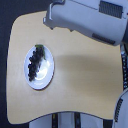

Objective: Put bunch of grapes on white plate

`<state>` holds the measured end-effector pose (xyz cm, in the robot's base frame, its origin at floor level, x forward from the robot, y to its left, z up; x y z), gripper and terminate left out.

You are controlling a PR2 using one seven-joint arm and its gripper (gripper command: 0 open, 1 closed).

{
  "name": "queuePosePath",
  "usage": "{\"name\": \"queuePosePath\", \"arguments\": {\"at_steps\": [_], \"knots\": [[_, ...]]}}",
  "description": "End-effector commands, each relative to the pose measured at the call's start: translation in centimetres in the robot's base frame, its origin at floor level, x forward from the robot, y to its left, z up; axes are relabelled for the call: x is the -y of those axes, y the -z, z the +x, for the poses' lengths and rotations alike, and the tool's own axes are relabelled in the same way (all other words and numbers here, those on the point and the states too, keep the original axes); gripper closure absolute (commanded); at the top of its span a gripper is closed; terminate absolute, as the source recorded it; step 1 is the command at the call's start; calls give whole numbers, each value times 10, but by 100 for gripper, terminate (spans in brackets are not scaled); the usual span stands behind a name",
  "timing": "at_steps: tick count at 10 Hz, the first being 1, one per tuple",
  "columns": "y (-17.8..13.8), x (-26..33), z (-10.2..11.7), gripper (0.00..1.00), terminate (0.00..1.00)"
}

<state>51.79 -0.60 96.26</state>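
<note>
I see the bunch of grapes point(36, 62) already lying on the white plate point(47, 75), near the bench's point(85, 80) left edge. My arm point(87, 20) sits over the far edge; gripper hidden, state unknowable. I judge placing done; next, just stay clear.

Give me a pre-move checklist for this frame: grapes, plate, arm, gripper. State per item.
1. bunch of grapes on the white plate: ok, the cluster lies inside the rim, toward the exterior view's left side of the dish.
2. Plate fully on the table: ok, it sits inside the table edge.
3. Grapes free of the arm: ok, nothing touches them.
4. arm clear of the plate: ok, it is at the top of the view, apart from the dish.
5. Gripper state: cannot tell, no fingers are in view.
6. Green stem end: ok, at the top of the bunch, within the plate.
</note>
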Motion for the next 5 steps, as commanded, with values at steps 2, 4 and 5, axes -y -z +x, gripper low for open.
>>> {"name": "queuePosePath", "arguments": {"at_steps": [2, 4, 5], "knots": [[12, 156, 15, 0, 0], [15, 197, 19, 0, 0], [14, 208, 21, 0, 0]]}}
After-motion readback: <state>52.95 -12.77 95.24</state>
